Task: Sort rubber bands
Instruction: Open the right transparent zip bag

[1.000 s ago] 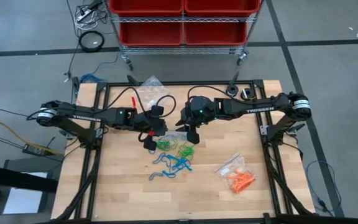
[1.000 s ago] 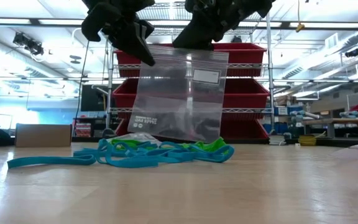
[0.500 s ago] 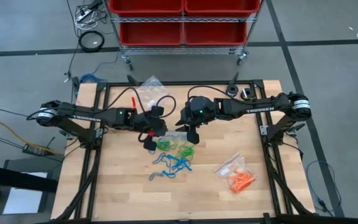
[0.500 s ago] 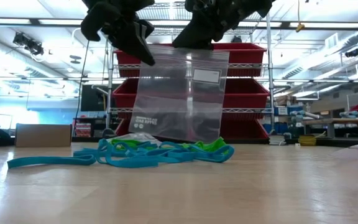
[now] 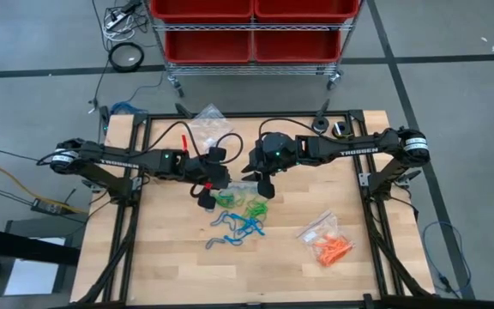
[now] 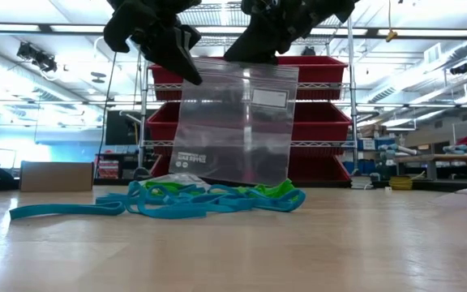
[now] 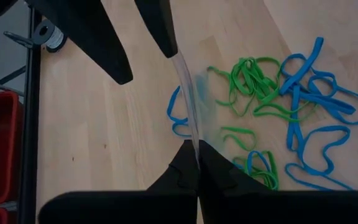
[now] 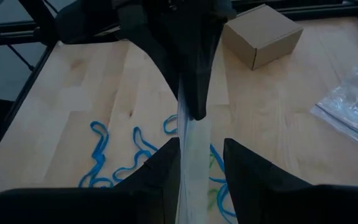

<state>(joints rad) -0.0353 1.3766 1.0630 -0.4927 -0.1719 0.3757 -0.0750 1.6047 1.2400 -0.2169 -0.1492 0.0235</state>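
A clear zip bag [image 6: 233, 122] hangs upright over the table's middle, between my two grippers. Its lower edge hangs just behind a loose pile of green rubber bands [image 5: 245, 203] and blue rubber bands [image 5: 240, 227] on the wood. My left gripper [image 7: 196, 146] is shut on the bag's top left corner. My right gripper [image 8: 201, 149] is at the bag's top edge, farther right, its fingers apart on either side of the bag. Orange rubber bands [image 5: 328, 247] lie in another clear bag at the near right. My left gripper pinches the bag's top left corner [image 7: 196, 142] between its two shut fingers, slanting down from the table's left. The bag hangs below them, upright. My right gripper has one fingertip [image 7: 169, 46] against the bag's top edge [image 7: 178, 62], slanting down from the right. Its other finger [image 7: 114, 56] stands apart; whether a finger is inside the mouth I cannot tell.
A further clear bag [image 5: 206, 120] lies at the table's far edge. A small cardboard box [image 8: 263, 34] sits on the wood toward the left. A red-binned wire rack [image 5: 251, 39] stands beyond the far edge. Bare wood lies along the near edge.
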